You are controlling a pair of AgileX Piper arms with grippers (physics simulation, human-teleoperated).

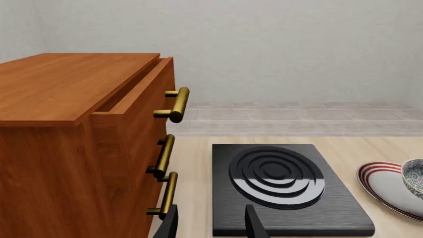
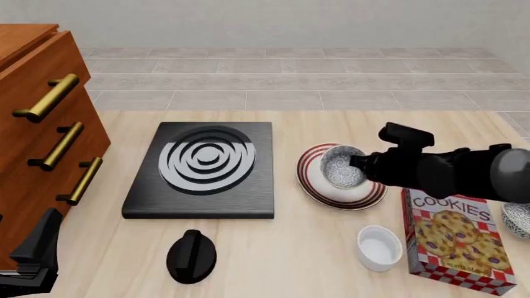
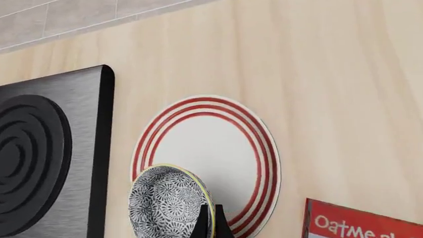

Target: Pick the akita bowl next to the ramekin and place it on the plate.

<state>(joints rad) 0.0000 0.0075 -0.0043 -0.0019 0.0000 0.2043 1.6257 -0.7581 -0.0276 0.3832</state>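
Observation:
My right gripper is shut on the rim of the akita bowl, a small dark speckled bowl held tilted over the plate. In the right wrist view the thin fingers pinch the akita bowl at its edge, above the red-ringed plate. I cannot tell whether the bowl touches the plate. The white ramekin stands nearer to me than the plate, beside the cookie box. My left gripper is open and holds nothing, low at the table's near left.
A black stove plate lies left of the plate, with a black knob in front of it. The wooden drawer cabinet fills the left side. A cookie box and a second speckled bowl sit at the right.

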